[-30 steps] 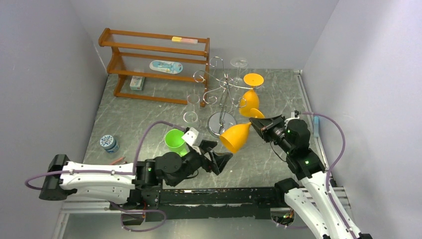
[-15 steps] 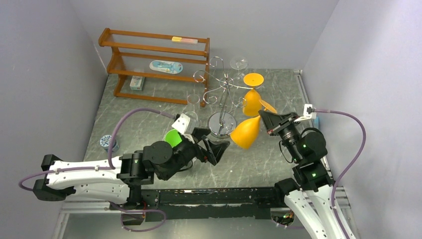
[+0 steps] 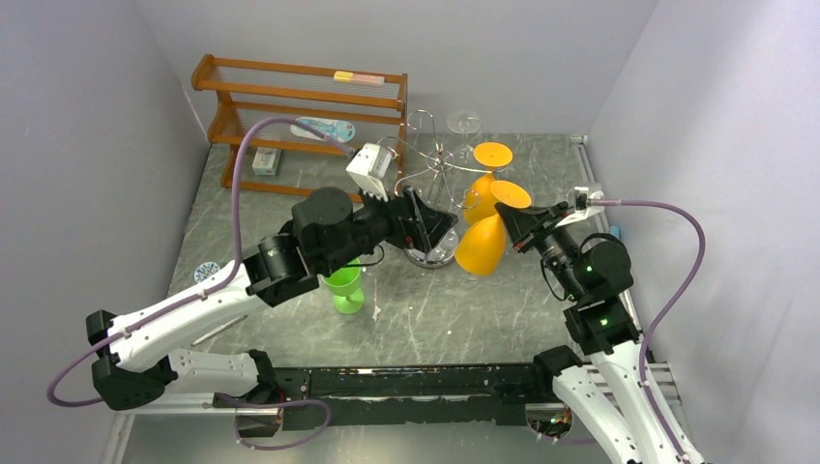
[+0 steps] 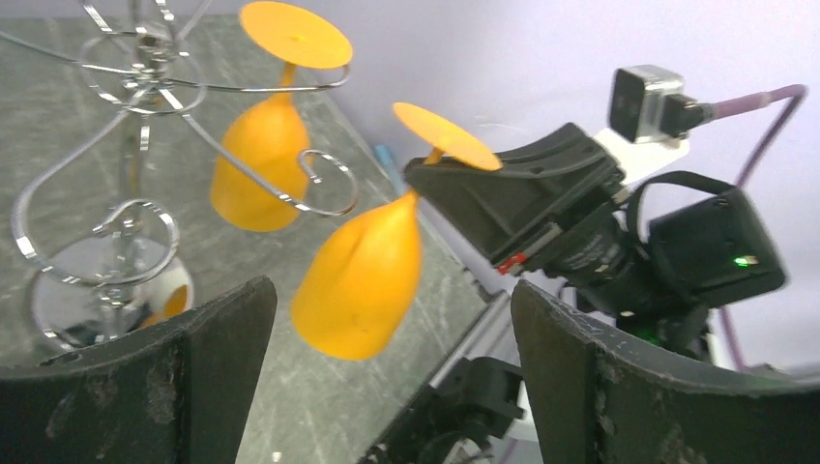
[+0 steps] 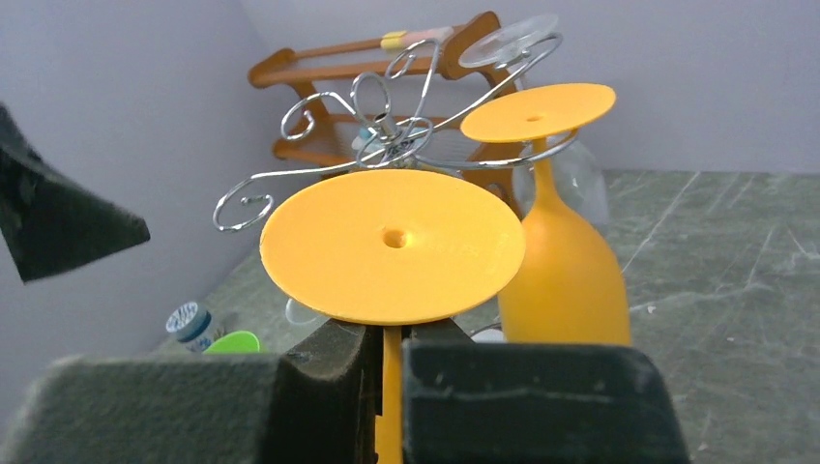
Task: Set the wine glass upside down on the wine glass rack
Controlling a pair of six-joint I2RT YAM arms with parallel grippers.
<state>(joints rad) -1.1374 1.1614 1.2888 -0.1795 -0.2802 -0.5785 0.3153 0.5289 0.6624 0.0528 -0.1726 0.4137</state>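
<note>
Right gripper (image 5: 390, 360) is clamped on the stem of the wine glass (image 3: 481, 246), held inverted just beside the wine glass rack (image 5: 387, 130) (left gripper (image 4: 387, 319) gapes empty). Approach is judged under way; the stem must next be slid into a free curl.

Above the black base rail (image 3: 406, 382), the left arm (image 3: 179, 314) and right arm (image 3: 629, 396) are showing white shells, black joints, purple cables (image 3: 698, 253) and glowing green lights (image 3: 581, 263); the left gripper (image 3: 432, 224) is wearing scuffed black pads (image 4: 193, 377).

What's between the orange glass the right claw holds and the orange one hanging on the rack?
An empty curled rack arm, clearest in the left wrist view.
</note>
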